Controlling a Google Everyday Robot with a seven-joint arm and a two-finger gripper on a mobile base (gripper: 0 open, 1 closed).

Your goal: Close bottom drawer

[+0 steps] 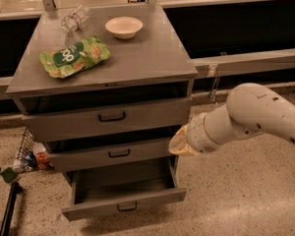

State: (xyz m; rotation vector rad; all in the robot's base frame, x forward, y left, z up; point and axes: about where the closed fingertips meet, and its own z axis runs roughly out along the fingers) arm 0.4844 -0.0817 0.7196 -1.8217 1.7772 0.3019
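Observation:
The grey cabinet (113, 73) has three drawers. The bottom drawer (124, 204) is pulled far out and looks empty inside; its shallow grey front carries a small black handle (127, 207). The middle drawer (110, 154) and the top drawer (108, 118) stand slightly out. My white arm (250, 117) reaches in from the right. My gripper (179, 144) is at the cabinet's right front corner, level with the middle drawer and above the bottom drawer's right side. It touches no handle.
On the cabinet top lie a green snack bag (73, 56), a white bowl (124, 27) and a clear plastic bottle (73, 18). A wire basket with small items (27, 154) sits on the floor at left. Speckled floor (246, 195) lies to the right.

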